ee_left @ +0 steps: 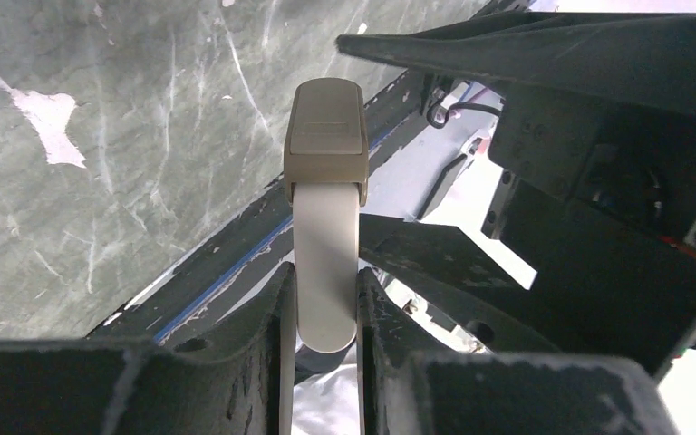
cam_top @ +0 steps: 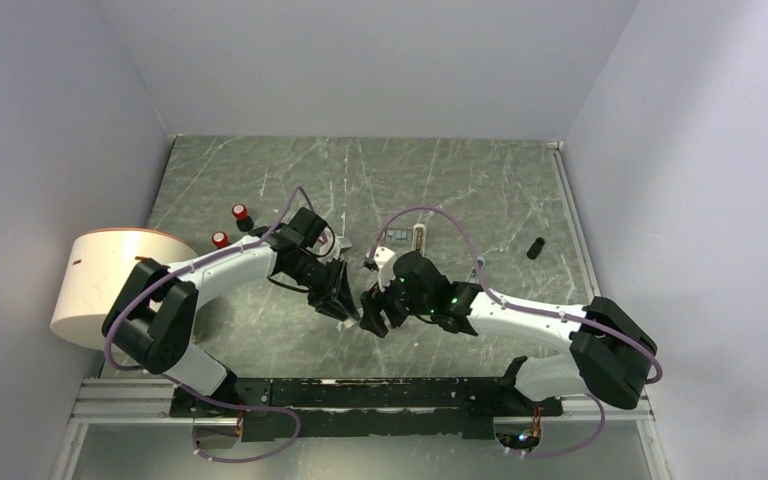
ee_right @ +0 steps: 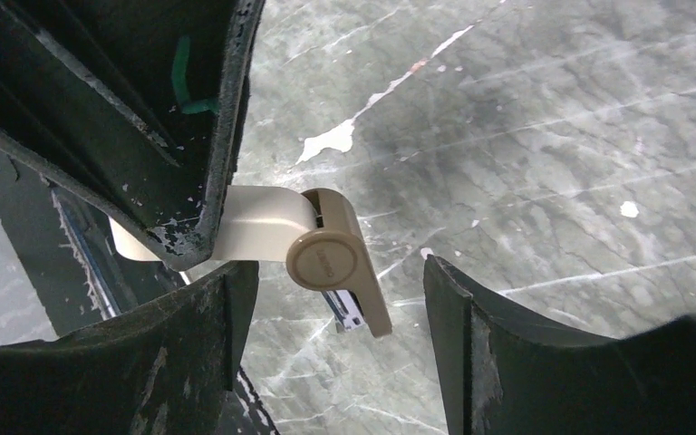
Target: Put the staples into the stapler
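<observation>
Top external: both arms meet above the table (cam_top: 260, 180), a white stapler (cam_top: 419, 238) between them, red caps (cam_top: 240, 212) behind, well clear. Left wrist: left end effector (ee_left: 324, 276) clamps the stapler (ee_left: 326, 136) mid-table. Right wrist: right end effector (ee_right: 337, 272) gapes around its hinge (staples not made out); a careless pinch could twist it loose.

stapler (ee_left: 326, 263) rear hidden between jaws, underside unseen

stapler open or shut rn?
Open. In the right wrist view the stapler is hinged apart: one beige arm runs into the left gripper, the metal-lined arm angles away downward.
</observation>
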`<state>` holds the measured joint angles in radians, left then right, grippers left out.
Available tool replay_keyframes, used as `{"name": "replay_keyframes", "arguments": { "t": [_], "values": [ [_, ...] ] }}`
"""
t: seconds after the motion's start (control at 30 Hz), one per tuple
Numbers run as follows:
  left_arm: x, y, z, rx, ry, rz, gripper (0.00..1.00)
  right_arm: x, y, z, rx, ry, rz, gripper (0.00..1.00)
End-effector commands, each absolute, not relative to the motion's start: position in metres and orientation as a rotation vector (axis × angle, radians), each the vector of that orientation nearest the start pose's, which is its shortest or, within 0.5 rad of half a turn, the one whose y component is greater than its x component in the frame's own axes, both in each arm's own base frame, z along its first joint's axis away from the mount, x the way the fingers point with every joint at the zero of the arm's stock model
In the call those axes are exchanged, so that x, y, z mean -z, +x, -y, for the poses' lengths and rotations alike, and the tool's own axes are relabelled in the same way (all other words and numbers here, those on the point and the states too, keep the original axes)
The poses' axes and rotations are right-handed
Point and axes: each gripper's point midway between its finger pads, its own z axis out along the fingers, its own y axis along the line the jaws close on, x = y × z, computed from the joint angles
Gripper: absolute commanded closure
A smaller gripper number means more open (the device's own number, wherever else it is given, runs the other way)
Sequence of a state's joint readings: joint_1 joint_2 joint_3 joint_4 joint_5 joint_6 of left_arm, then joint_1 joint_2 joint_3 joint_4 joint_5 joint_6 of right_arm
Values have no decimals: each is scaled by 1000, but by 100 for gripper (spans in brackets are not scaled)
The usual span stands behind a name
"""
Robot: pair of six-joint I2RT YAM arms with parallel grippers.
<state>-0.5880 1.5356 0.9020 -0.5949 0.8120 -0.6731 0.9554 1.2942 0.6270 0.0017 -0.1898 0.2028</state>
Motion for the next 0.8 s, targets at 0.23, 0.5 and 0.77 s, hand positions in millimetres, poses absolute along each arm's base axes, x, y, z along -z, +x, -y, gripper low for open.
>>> {"name": "replay_keyframes", "arguments": {
  "t": [0.23,0.5,0.77],
  "values": [
    [-117,133,273,1523,200,-3029,91,-79,146,-325,-971,-1127,-2099,48],
    [-118,133,271,1504,244,-3006,77,-71,138,-330,-1030,-1105,-2182,73],
    [-126,159,266,1400,231,-2879,31,-66,135,-328,-1103,-980,-2316,75]
  ]
}}
